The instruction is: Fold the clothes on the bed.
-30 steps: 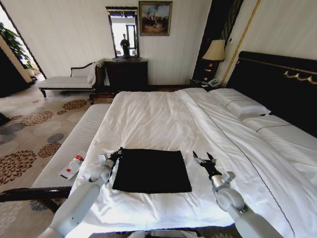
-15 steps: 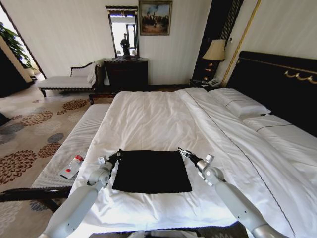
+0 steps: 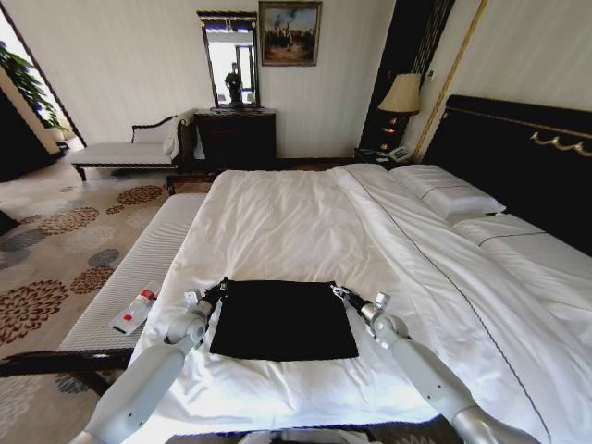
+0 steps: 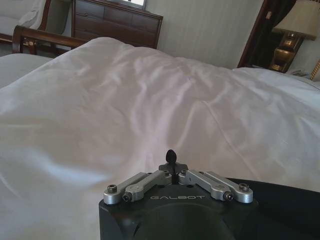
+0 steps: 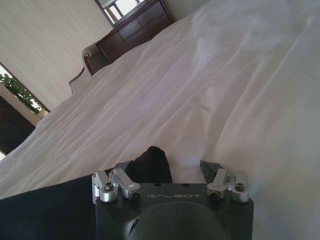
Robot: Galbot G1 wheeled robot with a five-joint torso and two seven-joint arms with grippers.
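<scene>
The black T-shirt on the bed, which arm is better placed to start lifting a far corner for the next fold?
Probably the left. The left claw is shut on the black T-shirt's far left corner. The right claw sits open around the far right corner, fabric between its fingers but not pinched, so it must close first.

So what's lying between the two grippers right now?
In the head view, the black T-shirt spans the gap on the bed: the left gripper is at its far-left corner, the right gripper at its far-right corner.

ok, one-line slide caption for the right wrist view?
Open right end effector straddling a corner of the black T-shirt on the white bed.
</scene>
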